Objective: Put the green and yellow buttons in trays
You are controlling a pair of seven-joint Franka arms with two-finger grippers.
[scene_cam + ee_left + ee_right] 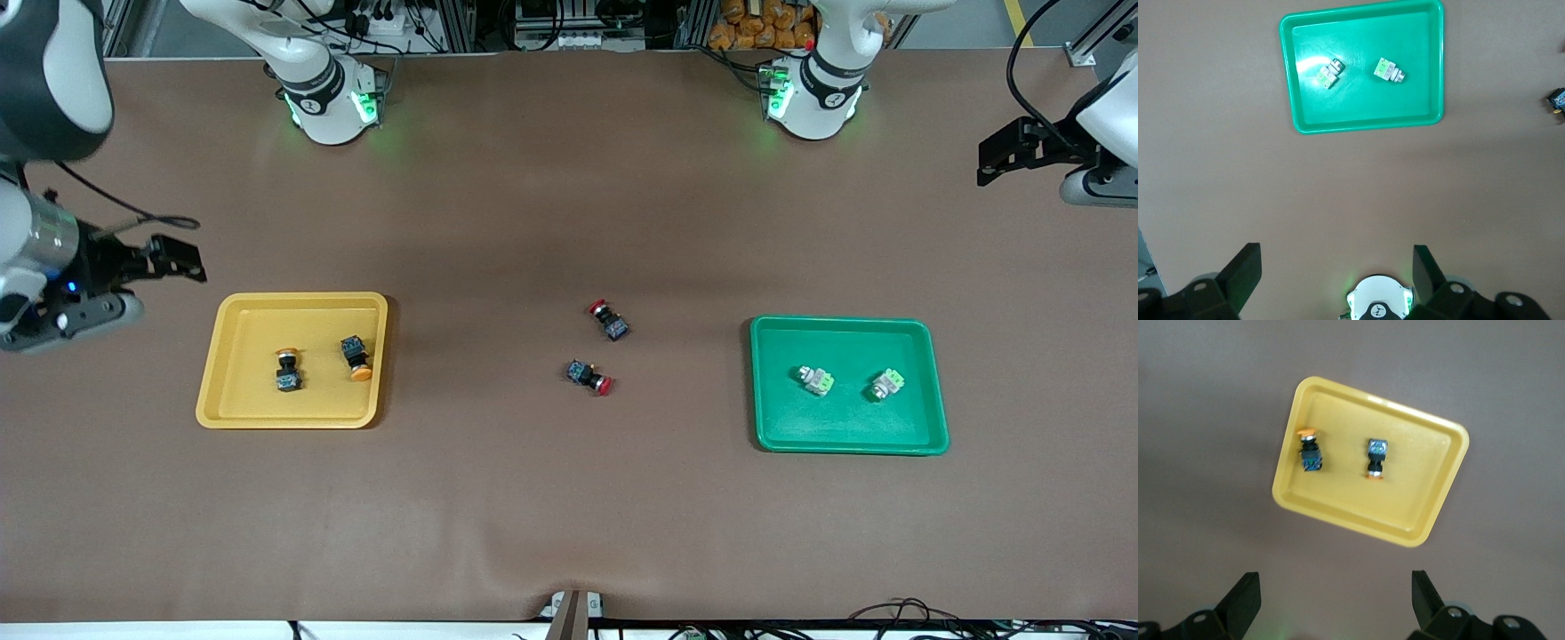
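Item 1, my jaws. My right gripper (182,260) hung over bare surface (533,498) at the right arm's end, beside the yellow tray (206,391). Jaws spread wide, holding nothing; in the right wrist view the two fingers (1245,597) stood well apart. My left gripper (1000,156) hung over the surface at the left arm's end, well apart from the green tray (760,391). Its jaws were likewise spread and empty, as its fingers (1245,270) in the left wrist view showed.

Item 2, yellow tray. Contents: two yellow buttons, both lying on their sides. One yellow button (287,370) had its cap toward the robot bases. The other yellow button (356,356) had its cap toward the front camera. They lay near each other, not touching.

Item 3, green tray. Contents: two green buttons, apart from each other. One green button (815,380) and the second green button (886,384) both lay on their sides, as far as I could make out.

Item 4, loose on the surface between the trays: two red buttons (610,321) (590,376), near each other, not in either tray.

Item 5, the deciding relation. No green or yellow button lay outside a tray, so neither gripper had one left to reach for. I judged the sorting complete, my left arm waiting, my right arm still moving.
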